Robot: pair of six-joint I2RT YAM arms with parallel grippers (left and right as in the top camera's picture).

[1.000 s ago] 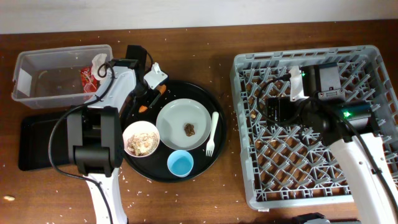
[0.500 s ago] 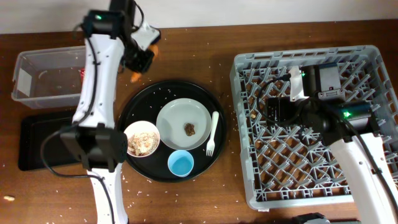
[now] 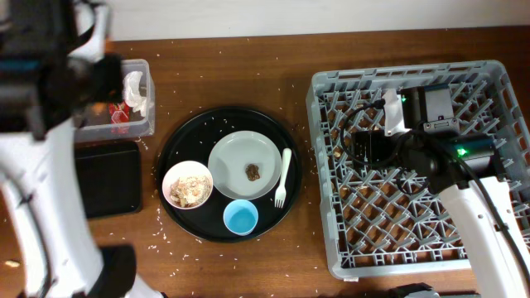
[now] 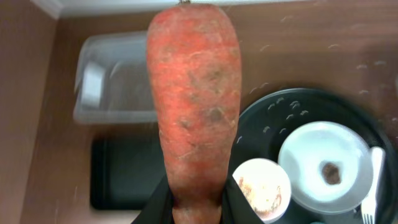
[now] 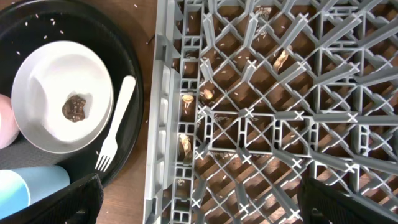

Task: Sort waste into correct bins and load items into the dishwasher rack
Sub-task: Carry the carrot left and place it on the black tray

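A: How does the left arm stand?
B: High over the left edge of the worktop [image 3: 248,62], blurred in the overhead view. The left claw [image 4: 198,200] pinches the small orange carrot [image 4: 196,106] between both fingers. The clear tub [image 4: 112,87] and the black tray [image 4: 124,177] lie far below it.
A: What is in the tub?
B: A white tissue [image 3: 135,89] and a red wrapper [image 3: 122,114] (its print is too small to read).
A: And to the right?
B: The plate [image 3: 236,157], bowl [image 3: 188,185], cup [image 3: 240,218] and fork [image 3: 283,176] sit on the round tray [image 3: 178,136]. The right arm bends over the grey rack [image 3: 497,99]. The right claw [image 5: 196,193] is spread wide and grips nothing.
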